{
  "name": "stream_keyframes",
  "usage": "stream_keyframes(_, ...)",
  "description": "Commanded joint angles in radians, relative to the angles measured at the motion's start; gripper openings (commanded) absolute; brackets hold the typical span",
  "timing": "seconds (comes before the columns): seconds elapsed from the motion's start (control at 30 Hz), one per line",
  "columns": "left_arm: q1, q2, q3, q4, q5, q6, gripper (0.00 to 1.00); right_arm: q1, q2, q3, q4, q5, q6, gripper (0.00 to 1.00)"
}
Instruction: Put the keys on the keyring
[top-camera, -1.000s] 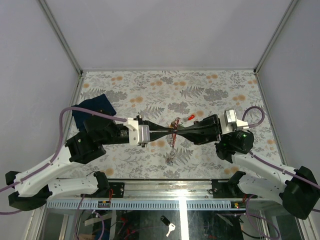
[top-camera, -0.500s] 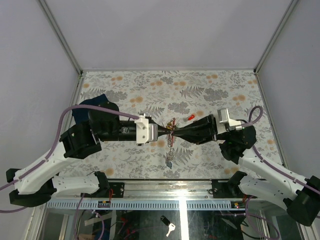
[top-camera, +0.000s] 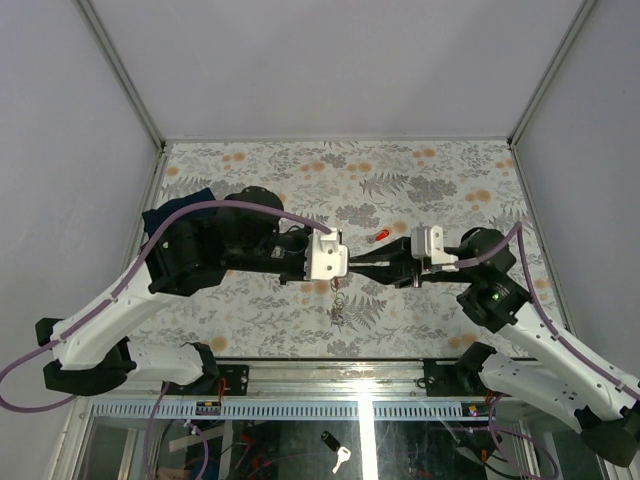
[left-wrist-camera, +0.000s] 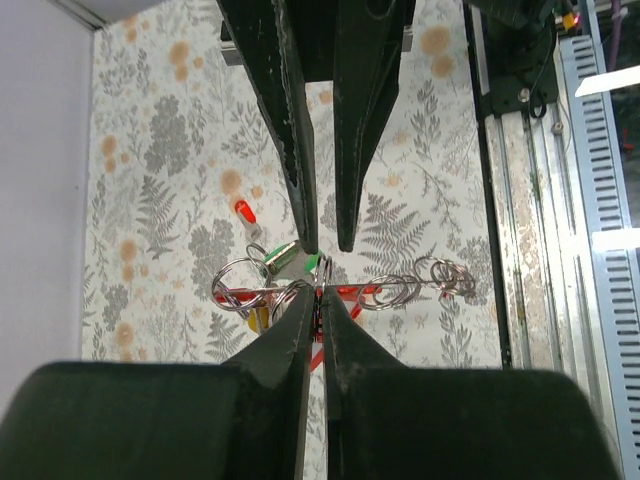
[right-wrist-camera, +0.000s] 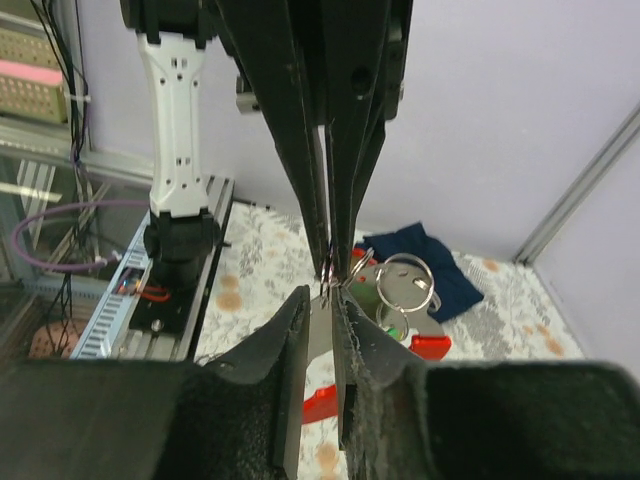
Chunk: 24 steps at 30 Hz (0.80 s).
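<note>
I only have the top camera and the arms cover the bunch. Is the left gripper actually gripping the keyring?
Observer: Yes. Its wrist view shows the left gripper pinched shut on the keyring.
Operator: And the right?
Observer: The right gripper is open, table showing between its tips, close to a green-tagged key.
Operator: Other tags in the bunch?
Observer: A yellow tag shows too.
</note>
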<state>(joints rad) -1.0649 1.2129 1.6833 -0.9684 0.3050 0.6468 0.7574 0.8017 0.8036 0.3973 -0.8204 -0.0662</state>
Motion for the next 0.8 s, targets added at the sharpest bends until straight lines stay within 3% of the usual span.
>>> stream_keyframes(0.0,0.003,0.035,0.080,-0.097,-0.040,0.034,0.00,-0.001,-0.003,0.036,-0.097,0.017,-0.082,0.20)
stream_keyframes(0.2,0.004,0.095,0.152,-0.179,-0.057,0.047,0.00,-0.002,0.016,0.030,-0.087,-0.011,-0.077,0.22)
stream_keyframes(0.77,0.003,0.120,0.182,-0.199,-0.056,0.056,0.00,0.000,0.067,-0.002,0.001,-0.046,-0.028,0.24)
